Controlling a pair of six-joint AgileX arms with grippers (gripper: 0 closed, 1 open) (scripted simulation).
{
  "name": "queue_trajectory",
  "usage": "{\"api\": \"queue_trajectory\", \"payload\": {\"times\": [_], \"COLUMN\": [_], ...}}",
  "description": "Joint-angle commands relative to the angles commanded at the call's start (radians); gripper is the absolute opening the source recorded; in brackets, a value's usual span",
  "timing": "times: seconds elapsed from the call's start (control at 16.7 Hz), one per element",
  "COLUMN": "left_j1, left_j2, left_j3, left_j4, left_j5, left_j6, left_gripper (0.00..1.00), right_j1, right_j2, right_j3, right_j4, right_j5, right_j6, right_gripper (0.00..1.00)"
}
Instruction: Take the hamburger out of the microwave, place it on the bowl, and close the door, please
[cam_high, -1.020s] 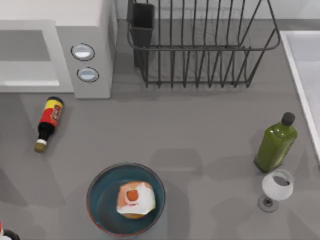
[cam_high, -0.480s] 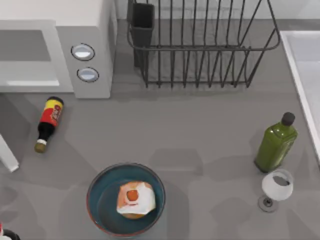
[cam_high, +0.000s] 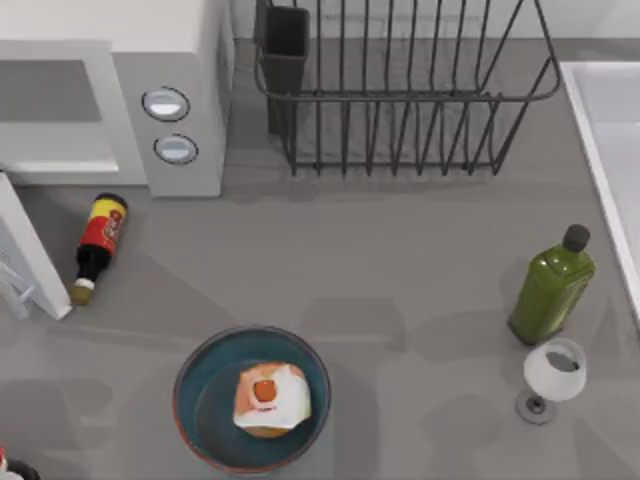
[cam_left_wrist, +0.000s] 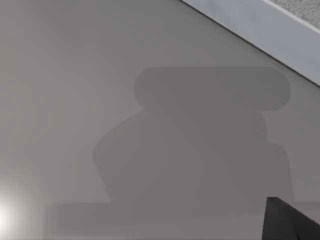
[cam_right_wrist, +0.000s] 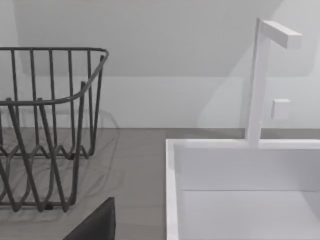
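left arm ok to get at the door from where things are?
Probably yes. The door stands swung open at the table's left edge, on the left arm's side. The bottle lies just right of its free end and could be bumped.

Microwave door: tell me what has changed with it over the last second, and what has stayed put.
The door has swung into the top view from the left edge, closing toward the microwave; a second ago it was out of frame. It is not yet shut. The hamburger in the bowl, the sauce bottle, oil bottle, wine glass and dish rack stayed as they were.
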Motion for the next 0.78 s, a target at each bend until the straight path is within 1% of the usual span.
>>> {"api": "queue_trajectory", "payload": {"times": [0.12, 0.18, 0.3, 0.42, 0.66, 0.78], "left_j1": [0.001, -0.011, -0.067, -0.152, -0.381, -0.463], "left_j2": [0.003, -0.005, -0.032, -0.066, -0.127, -0.166], "left_j3": [0.001, -0.004, -0.022, -0.043, -0.08, -0.103], "left_j4": [-0.002, -0.001, 0.002, 0.005, 0.012, 0.015], "left_j5": [0.002, -0.01, -0.061, -0.118, -0.234, -0.3], "left_j6": [-0.002, -0.015, -0.069, -0.133, -0.278, -0.349], "left_gripper": [0.0, 0.0, 0.0, 0.0, 0.0, 0.0], "right_j1": [0.0, 0.0, 0.0, 0.0, 0.0, 0.0], "right_j2": [0.0, 0.0, 0.0, 0.0, 0.0, 0.0], "right_j3": [0.0, 0.0, 0.0, 0.0, 0.0, 0.0], "right_j4": [0.0, 0.0, 0.0, 0.0, 0.0, 0.0], "right_j5": [0.0, 0.0, 0.0, 0.0, 0.0, 0.0], "right_j6": [0.0, 0.0, 0.0, 0.0, 0.0, 0.0], "right_gripper": [1.0, 1.0, 1.0, 1.0, 1.0, 1.0]}}
